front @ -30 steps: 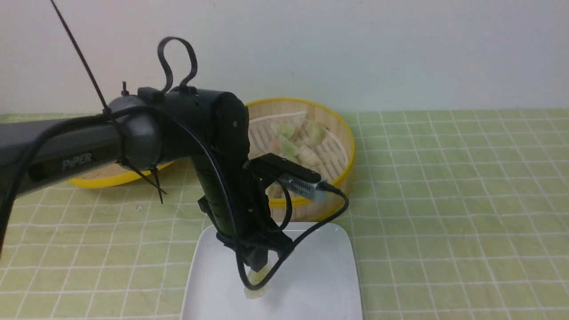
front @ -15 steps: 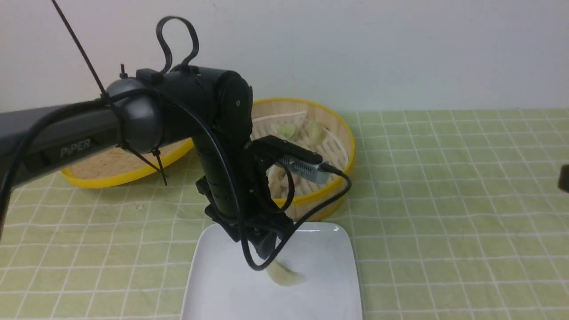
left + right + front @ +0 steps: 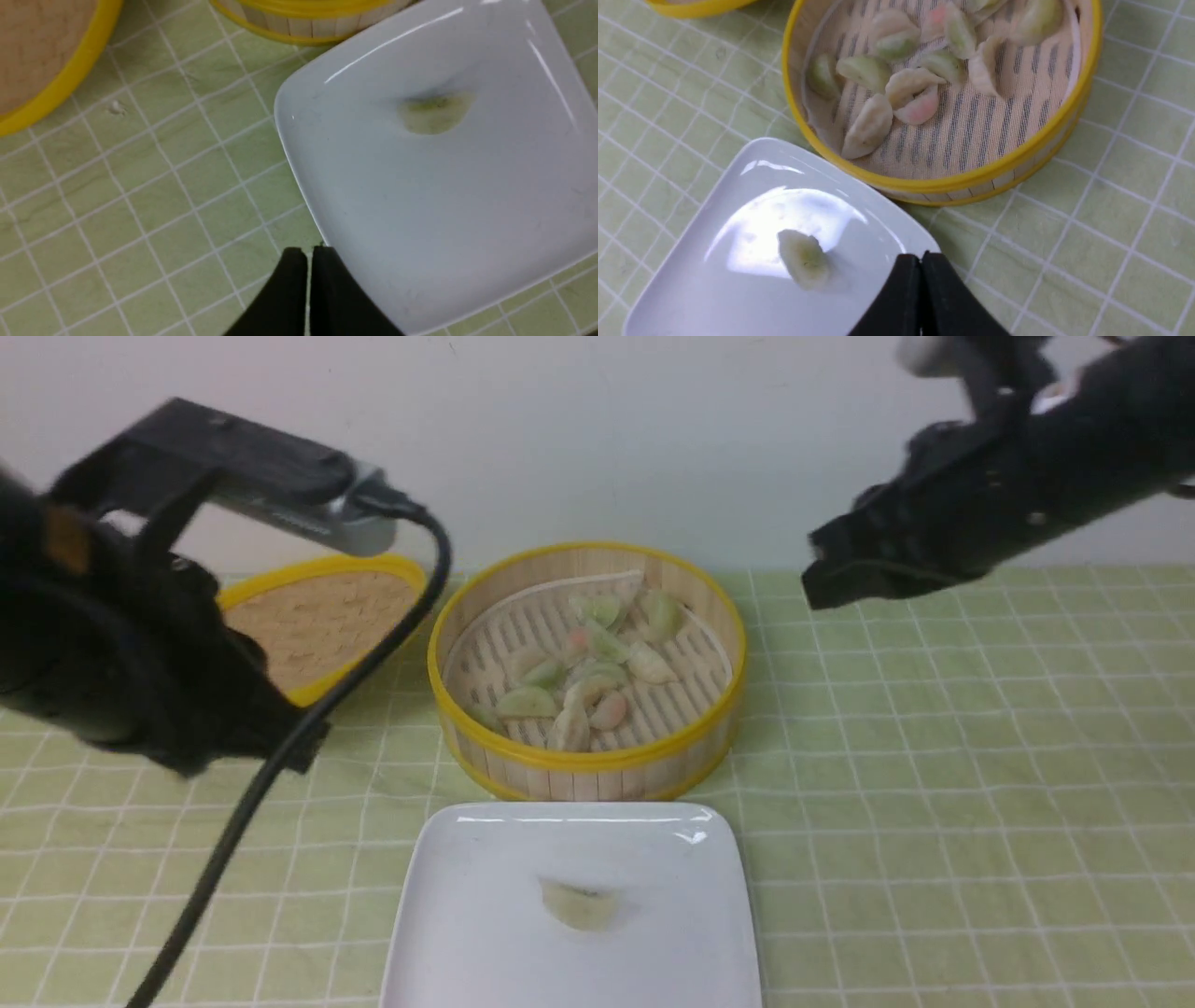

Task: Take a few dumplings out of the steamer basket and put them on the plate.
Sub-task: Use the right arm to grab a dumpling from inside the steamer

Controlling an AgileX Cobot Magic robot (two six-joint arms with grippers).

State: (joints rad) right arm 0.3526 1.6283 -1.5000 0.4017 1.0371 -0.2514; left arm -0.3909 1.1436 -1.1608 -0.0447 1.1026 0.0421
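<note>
**On the plate [image 3: 448, 933], one dumpling [image 3: 579, 905]**

At the plate's twelve o'clock, the steamer basket [image 3: 588, 767] holds the other dumplings [image 3: 583, 677]. The left arm [image 3: 121, 653] hovers raised at nine o'clock, the right arm [image 3: 990, 495] at two. The left claw [image 3: 308, 261] and right claw [image 3: 920, 266] are both pressed together, empty.

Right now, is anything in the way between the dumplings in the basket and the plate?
No, nothing lies between the dumplings and the plate. They only need lifting over the steamer basket wall. The plate sits just in front of it, holding one dumpling near its middle, with bare room around.
</note>
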